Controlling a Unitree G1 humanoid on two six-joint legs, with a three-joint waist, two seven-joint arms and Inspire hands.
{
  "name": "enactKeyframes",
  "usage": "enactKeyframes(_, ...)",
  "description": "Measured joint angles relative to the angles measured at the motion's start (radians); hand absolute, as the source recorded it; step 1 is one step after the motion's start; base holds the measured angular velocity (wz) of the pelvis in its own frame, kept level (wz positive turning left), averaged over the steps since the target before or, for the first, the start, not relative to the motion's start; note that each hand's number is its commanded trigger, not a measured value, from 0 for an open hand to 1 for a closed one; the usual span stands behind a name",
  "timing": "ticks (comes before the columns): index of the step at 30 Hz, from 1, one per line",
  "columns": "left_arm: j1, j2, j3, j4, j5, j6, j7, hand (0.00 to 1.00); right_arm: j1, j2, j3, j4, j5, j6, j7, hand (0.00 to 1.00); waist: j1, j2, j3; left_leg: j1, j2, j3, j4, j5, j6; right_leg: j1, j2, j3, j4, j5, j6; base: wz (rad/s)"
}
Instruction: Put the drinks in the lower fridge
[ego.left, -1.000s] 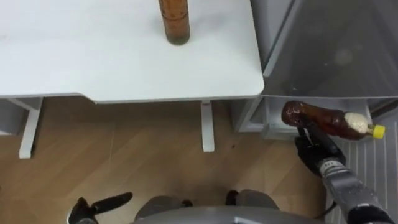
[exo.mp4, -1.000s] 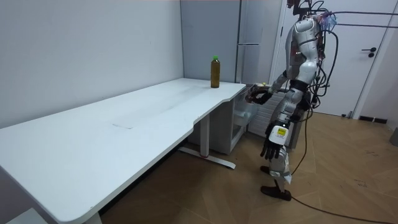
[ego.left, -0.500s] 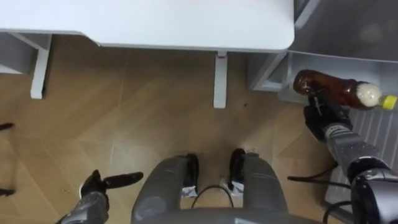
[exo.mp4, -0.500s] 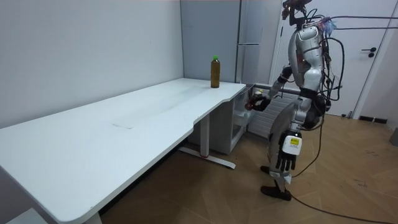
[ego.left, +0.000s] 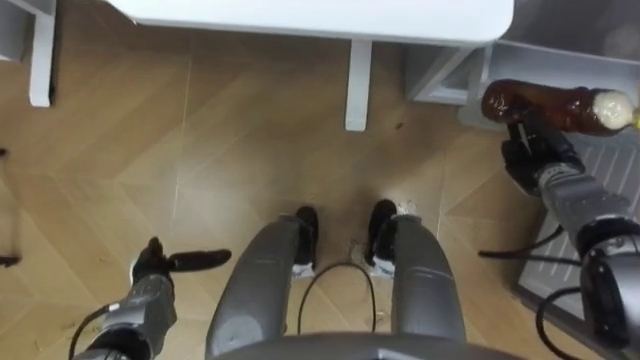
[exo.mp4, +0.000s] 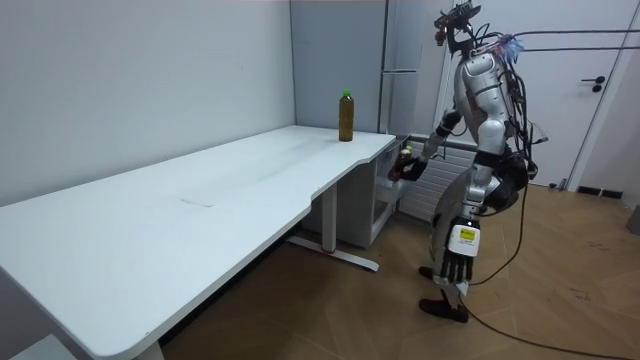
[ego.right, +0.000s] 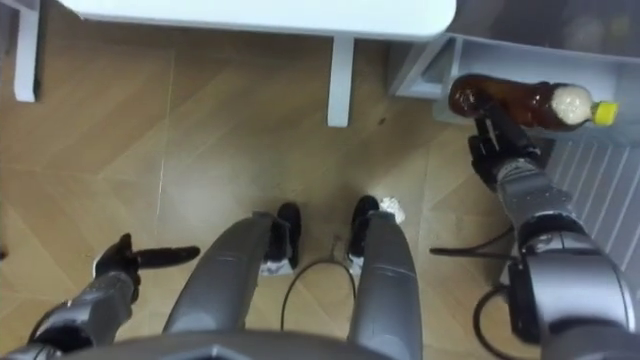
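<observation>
The bottle had come nearer the lower fridge, held sideways by the right hand, fingers curled round it, and could strike the frame and slip.

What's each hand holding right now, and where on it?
Right hand grips the brown bottle sideways, round its body nearer the base. Left hand holds nothing.

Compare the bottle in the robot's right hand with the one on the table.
The held bottle lies sideways; the table bottle stands upright. The held bottle has a yellow cap; the table bottle a green one. The right hand grips the held bottle; the table bottle stands free on the white table. Both hold brown drink.
</observation>
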Motion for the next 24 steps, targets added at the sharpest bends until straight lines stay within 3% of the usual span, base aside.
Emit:
enactKeyframes(8,0.011,0.033,0.002,-0.056,-0.001,-0.028,0.017,0.00,-0.069,-0.049,0.000,-0.001,0.011,-0.004,-0.024,1.00,-0.001,-0.013,-0.0006,-0.031,-0.001,0.003,0.002,0.000,0.000,-0.031,-0.002,0.000,0.004,-0.001,-0.001,0.00)
enactKeyframes(18,0.011,0.035,0.004,-0.062,-0.002,-0.047,0.025,0.00,-0.070,-0.080,-0.003,-0.024,0.042,-0.005,-0.082,1.00,0.000,-0.024,-0.0018,-0.051,0.000,0.007,0.012,0.000,0.000,-0.051,-0.002,0.003,0.012,-0.001,-0.001,0.00)
enactKeyframes(19,0.014,0.035,0.008,-0.060,-0.003,-0.048,0.028,0.00,-0.070,-0.086,-0.005,-0.038,0.044,-0.005,-0.104,0.95,-0.001,-0.024,-0.0018,-0.056,0.000,0.007,0.016,0.000,0.001,-0.056,-0.002,0.004,0.019,-0.001,-0.001,0.00)
enactKeyframes(20,0.014,0.035,0.012,-0.057,-0.002,-0.048,0.032,0.00,-0.070,-0.093,-0.008,-0.046,0.052,-0.005,-0.122,0.00,0.000,-0.024,-0.0018,-0.059,0.000,0.005,0.019,0.000,0.001,-0.060,-0.003,0.004,0.022,-0.001,-0.001,0.00)
enactKeyframes(24,0.016,0.036,0.038,-0.054,0.004,-0.048,0.045,0.00,-0.076,-0.110,-0.017,-0.049,0.072,-0.005,-0.166,0.00,0.006,-0.022,-0.0027,-0.069,0.005,0.008,0.029,0.000,0.000,-0.066,-0.002,-0.001,0.024,0.001,-0.004,0.00)
